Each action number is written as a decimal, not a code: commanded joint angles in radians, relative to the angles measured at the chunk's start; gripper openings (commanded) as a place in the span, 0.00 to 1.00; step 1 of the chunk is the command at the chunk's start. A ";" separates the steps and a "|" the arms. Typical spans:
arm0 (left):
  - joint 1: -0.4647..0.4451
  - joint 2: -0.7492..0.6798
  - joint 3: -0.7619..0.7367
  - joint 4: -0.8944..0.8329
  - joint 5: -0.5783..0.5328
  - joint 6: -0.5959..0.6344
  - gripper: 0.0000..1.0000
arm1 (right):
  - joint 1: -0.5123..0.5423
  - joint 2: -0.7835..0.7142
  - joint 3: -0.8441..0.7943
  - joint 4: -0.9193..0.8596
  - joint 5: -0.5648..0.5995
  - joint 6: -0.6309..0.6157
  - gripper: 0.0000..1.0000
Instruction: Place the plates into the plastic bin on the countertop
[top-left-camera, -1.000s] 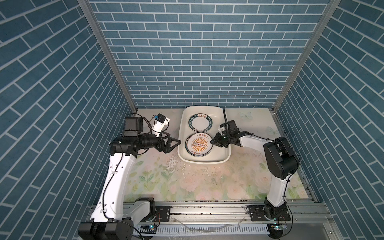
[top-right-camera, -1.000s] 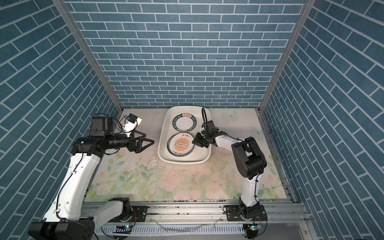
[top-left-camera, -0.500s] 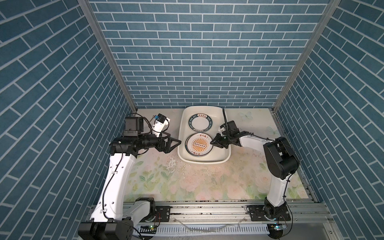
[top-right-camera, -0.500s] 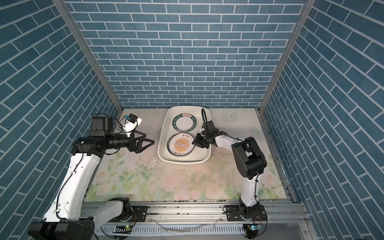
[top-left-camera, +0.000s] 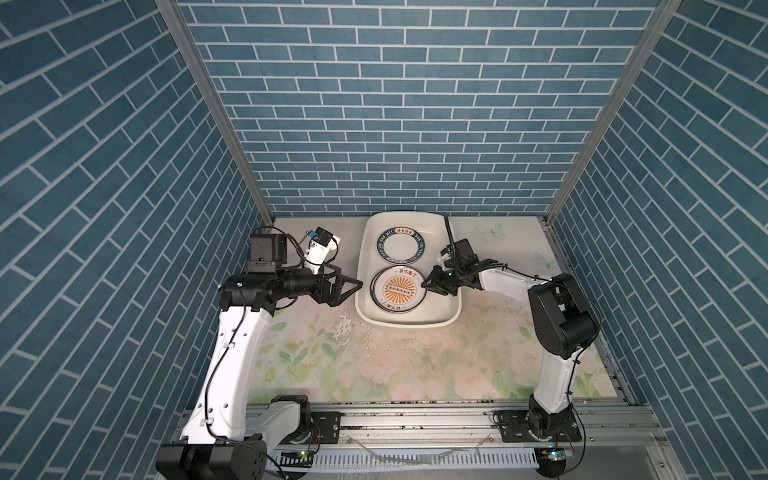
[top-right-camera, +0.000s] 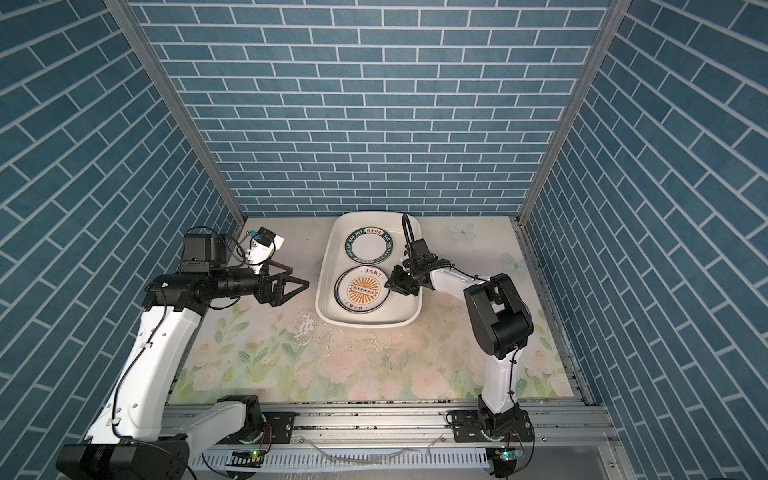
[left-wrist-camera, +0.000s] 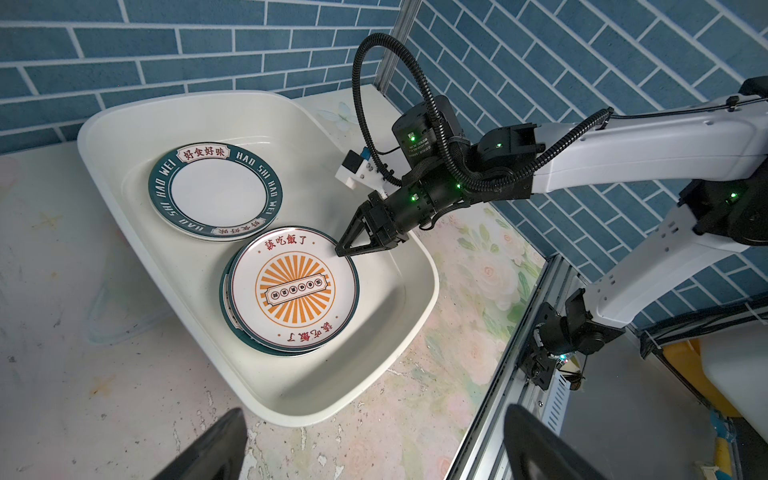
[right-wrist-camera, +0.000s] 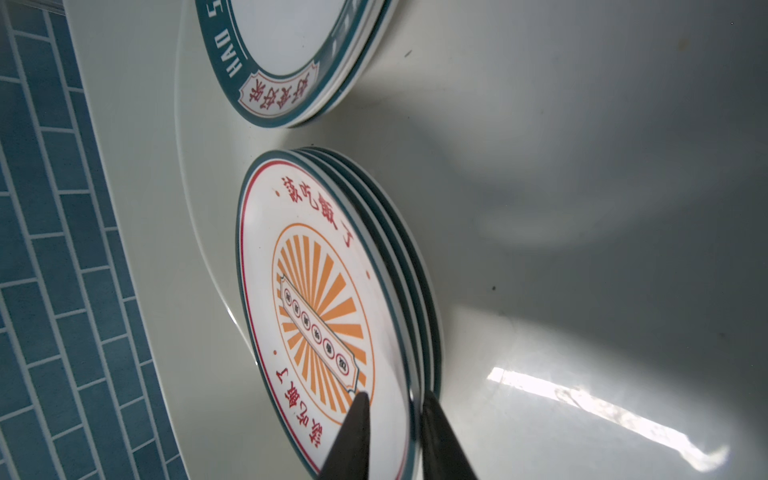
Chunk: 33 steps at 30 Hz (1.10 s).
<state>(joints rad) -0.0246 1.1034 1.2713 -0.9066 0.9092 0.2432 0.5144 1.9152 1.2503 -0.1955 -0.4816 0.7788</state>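
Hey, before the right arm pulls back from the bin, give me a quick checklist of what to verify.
1. The sunburst plate rests on its stack in the plastic bin: ok.
2. The right gripper has let go of that plate's rim: cannot tell; its fingers straddle it closely.
3. The left gripper is open, empty, outside the bin: ok.
4. The green-rimmed plate sits apart from the right gripper: ok.
5. No plates visible on the countertop: ok.

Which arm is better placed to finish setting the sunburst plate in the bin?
Right. The right gripper straddles the rim of the sunburst plate, atop a stack inside the plastic bin. The left gripper hangs open and empty outside the bin.
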 joint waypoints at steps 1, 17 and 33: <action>-0.006 -0.010 0.019 0.000 0.008 0.004 0.98 | -0.004 -0.005 0.033 -0.043 0.021 -0.044 0.24; -0.006 -0.009 0.016 0.002 -0.028 0.002 0.99 | -0.005 -0.020 0.065 -0.052 0.025 -0.056 0.24; -0.006 -0.023 -0.064 0.154 -0.470 -0.174 1.00 | -0.100 -0.325 0.053 0.022 0.172 -0.160 0.49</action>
<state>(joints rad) -0.0265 1.0946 1.2377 -0.8211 0.5743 0.1524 0.4442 1.6539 1.3262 -0.1856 -0.3626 0.6621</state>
